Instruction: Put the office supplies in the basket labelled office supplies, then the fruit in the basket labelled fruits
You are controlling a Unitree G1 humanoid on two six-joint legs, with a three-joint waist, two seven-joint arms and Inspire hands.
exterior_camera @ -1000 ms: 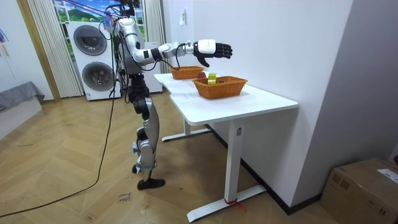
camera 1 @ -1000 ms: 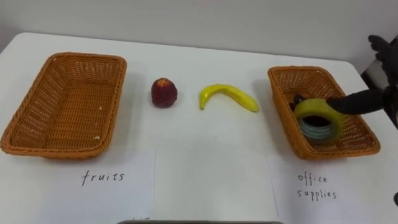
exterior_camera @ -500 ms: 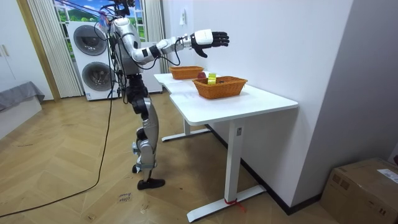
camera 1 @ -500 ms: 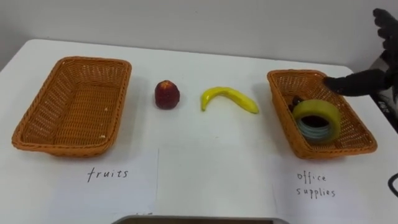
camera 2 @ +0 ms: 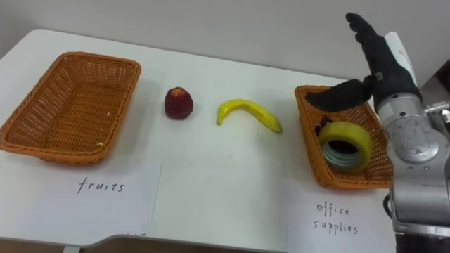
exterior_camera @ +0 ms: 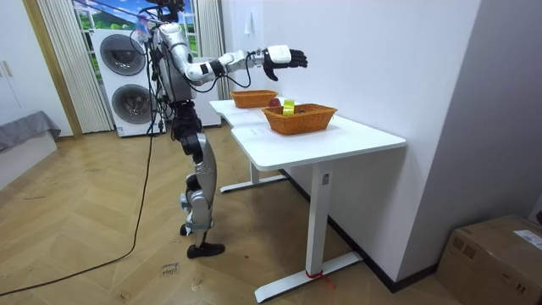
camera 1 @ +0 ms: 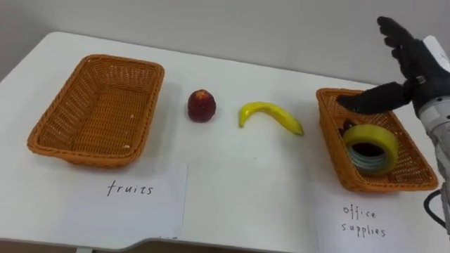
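Note:
A red apple [camera 1: 202,105] and a yellow banana [camera 1: 271,116] lie on the white table [camera 1: 232,183] between two wicker baskets. The left basket [camera 1: 102,111], above a paper marked fruits [camera 1: 130,189], is empty. The right basket [camera 1: 371,144], above a paper marked office supplies [camera 1: 362,221], holds a yellow roll of tape [camera 1: 370,146] leaning on a small dark item [camera 1: 346,127]. My right hand [camera 1: 408,67] hovers open above that basket's far end, fingers spread and thumb pointing left, holding nothing. In the room view the right hand [exterior_camera: 278,58] is raised above the table.
The table's far edge meets a pale wall. In the room view I stand at the table's long side, with stacked washing machines [exterior_camera: 127,72] behind me and a cardboard box [exterior_camera: 491,254] on the floor at the room view's right.
My right hand has risen from the tape roll inside the office supplies basket and drawn back above it. The tape stays in the basket. The camera has shifted a little.

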